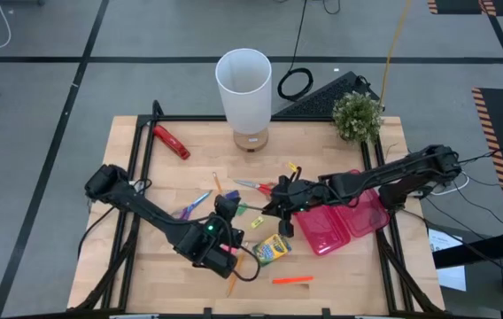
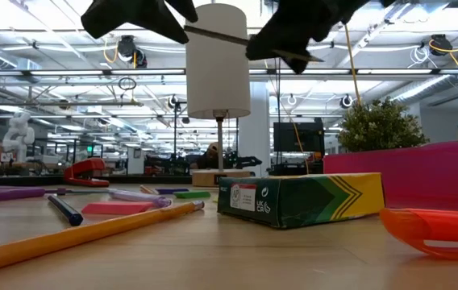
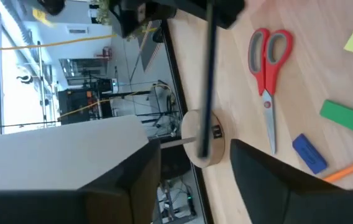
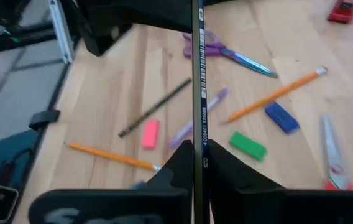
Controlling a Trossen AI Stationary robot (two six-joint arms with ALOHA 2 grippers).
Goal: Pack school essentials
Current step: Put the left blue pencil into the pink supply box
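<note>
- Pale butcher-block wooden table (image 1: 145, 168) fills a black frame on grey floor; a white cylindrical lamp (image 1: 243, 87) and a small green potted plant (image 1: 357, 115) stand at its far edge, clear of the work.
- Right gripper (image 4: 196, 163) hangs above the table's middle, its fingers closed on a thin dark pencil (image 4: 197, 93), probably carrying it towards the pink translucent plastic case (image 1: 340, 221) lying open just beside it.
- Left gripper (image 1: 226, 209) faces it closely; the left wrist view shows its dark fingers (image 3: 270, 180) spread with the same pencil running between them, touching neither as far as I can tell — possibly a handover.
- Loose essentials lie scattered flat: red-handled scissors (image 3: 268, 59) with steel blades, purple-handled scissors (image 4: 217, 48), a boxy yellow-green cardboard crayon box (image 2: 301, 198), small blocky blue eraser (image 4: 281, 117), green eraser (image 4: 247, 147) and pink eraser (image 4: 150, 134), slim yellow pencils (image 4: 276, 94), and a glossy orange marker (image 1: 292, 280) near the front edge.
- Red-and-black hand tool (image 1: 171, 141) rests well apart at the far left.
</note>
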